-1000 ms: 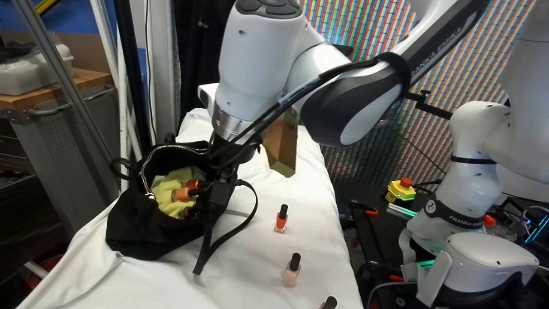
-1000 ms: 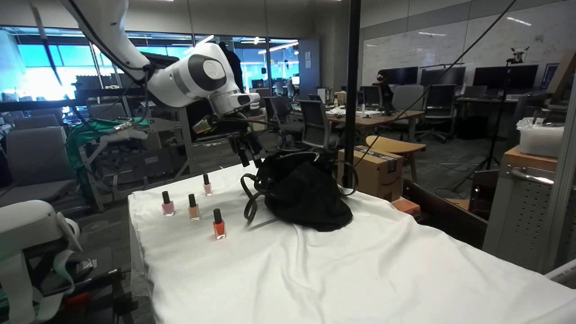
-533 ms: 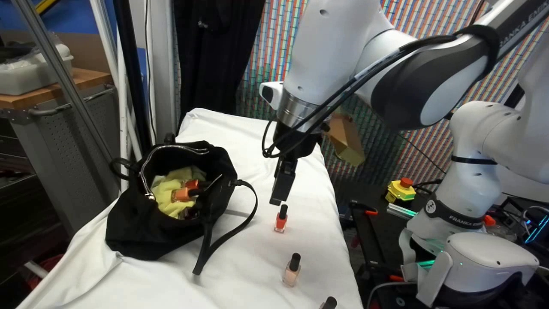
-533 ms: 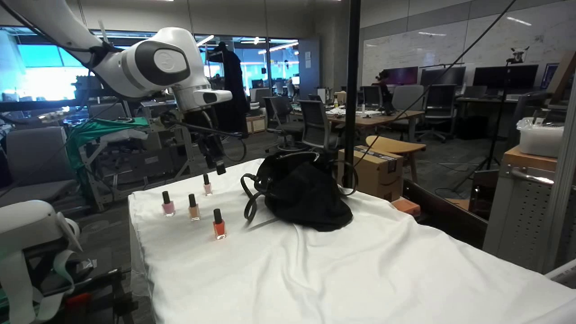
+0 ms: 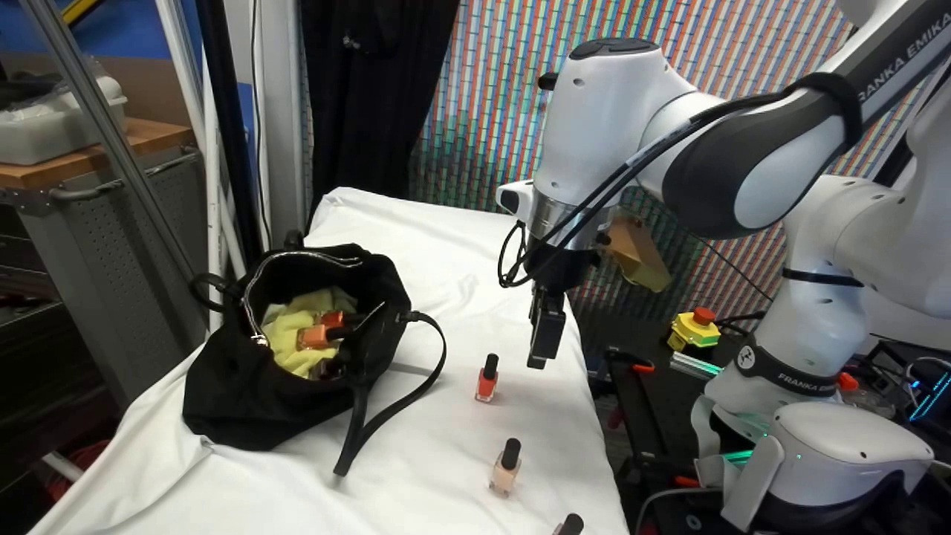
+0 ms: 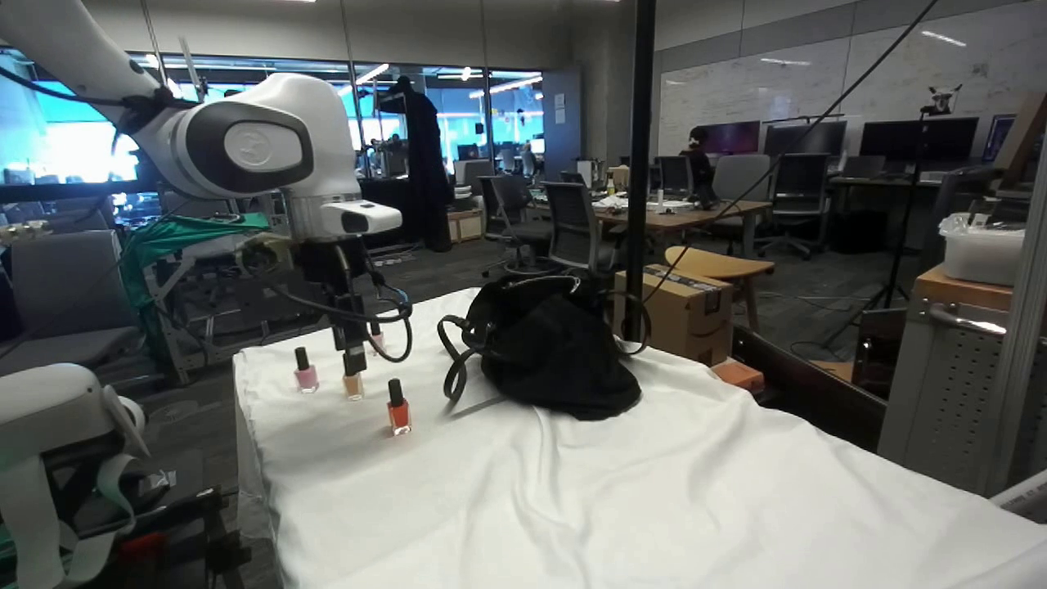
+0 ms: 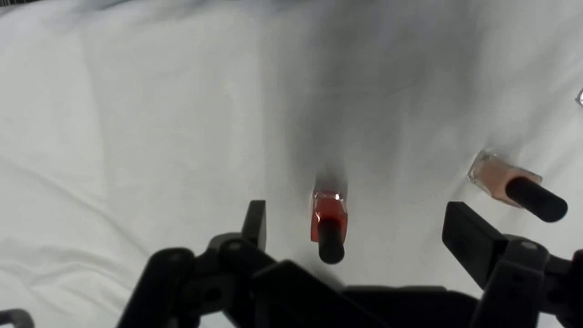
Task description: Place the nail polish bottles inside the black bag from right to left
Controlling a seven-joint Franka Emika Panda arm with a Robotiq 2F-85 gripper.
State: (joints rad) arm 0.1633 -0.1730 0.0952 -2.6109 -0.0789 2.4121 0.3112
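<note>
Nail polish bottles [image 5: 487,388]: in an exterior view, a red one with squared clear glass and a slim black cylinder cap, upright on the worktop [image 5: 446,245]; a peach bottle [image 5: 504,475], upright, nearer the camera; a black cap [image 5: 570,524] at the bottom edge.
Black bag [image 5: 275,409]: soft, slouching fabric, mouth open, silvery zip [image 5: 256,286] along the rim, flat strap [image 5: 405,401] trailing over the white cloth [image 5: 438,483].
Yellow-green lining [image 5: 291,327]: crumpled, an orange bottle [image 5: 316,337] and a second red bottle [image 5: 333,319] lying on it.
Arm [image 5: 594,119]: smooth white shell; the dark link [image 5: 903,59] reads "RANKA EMIKA" from a black wrap [image 5: 831,104] onward.
Base band [image 5: 795,377]: "FRANKA EM", the rest unclear, beside a round emblem [image 5: 745,357].
Loose bottles: in an exterior view, mauve bottle [image 6: 306,378], peach, red and pale pink bottle [image 6: 377,343], all upright; the jaws cover the peach one's cap.
Bag's outer wall: matte black folds.
Cardboard box [image 6: 712,319]: brown, printed tape [image 6: 683,281], a curved mark; label too small to read.
Jaws: in the wrist view, spread wide, angular dark pads [image 7: 473,241]; the red bottle shows between them, apart from both, the peach one outside.
</note>
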